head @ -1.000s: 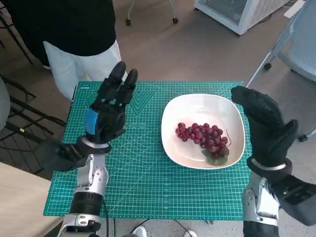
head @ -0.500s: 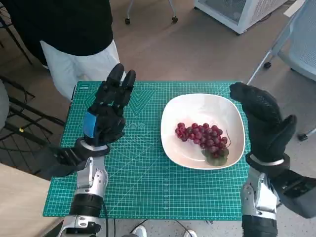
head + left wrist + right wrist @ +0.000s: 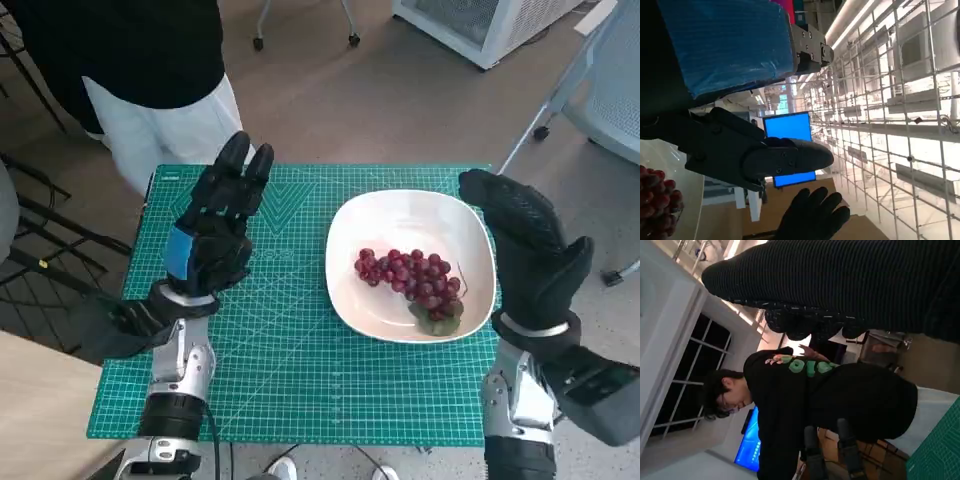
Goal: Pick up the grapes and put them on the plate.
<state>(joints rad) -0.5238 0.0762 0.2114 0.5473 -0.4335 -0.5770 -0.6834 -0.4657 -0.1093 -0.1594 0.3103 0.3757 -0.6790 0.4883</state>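
grapes (image 3: 412, 279): on plate (image 3: 400, 211), bunch long axis slanting from centre toward near-right rim, leaf at that end
plate: on green mat (image 3: 290, 350) on table, right half
right hand (image 3: 530, 255): nearer, just beside plate's right rim, raised, fingers extended, holding nothing
left hand (image 3: 218, 232): well left of plate, upright over mat, fingers spread, empty
task: looks done

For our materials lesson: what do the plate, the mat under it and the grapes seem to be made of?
Plate: glossy white, probably ceramic or hard plastic; smooth, softly reflective.
Mat: matte green with a printed white grid, likely a vinyl cutting mat.
Grapes: shiny red with a flat green leaf; real or plastic, unclear.
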